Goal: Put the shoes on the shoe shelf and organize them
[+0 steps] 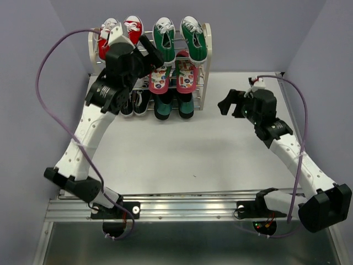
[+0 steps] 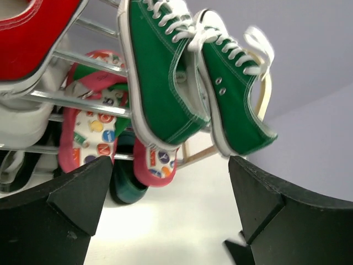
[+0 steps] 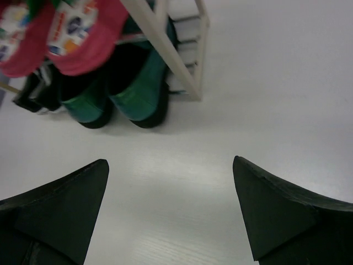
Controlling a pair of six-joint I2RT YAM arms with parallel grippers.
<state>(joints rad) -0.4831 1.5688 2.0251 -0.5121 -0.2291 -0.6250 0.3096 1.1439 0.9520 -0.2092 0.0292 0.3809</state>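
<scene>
At the shoe shelf point(image 1: 207, 55) — green sneakers point(image 1: 194, 41) top, flip-flops point(image 1: 186, 76) middle, teal slip-ons point(image 1: 162, 106) bottom; left hand point(image 2: 171, 190), right hand point(image 3: 171, 190) both spread wide, empty.

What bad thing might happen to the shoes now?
1. The green sneakers sit tilted on the top rods of the shoe shelf and stick out over the front, so they might slide off.
2. The left gripper is open right beside the shelf. If it swings while backing away, a finger might knock the red flip-flops or nudge the whole rack.
</scene>
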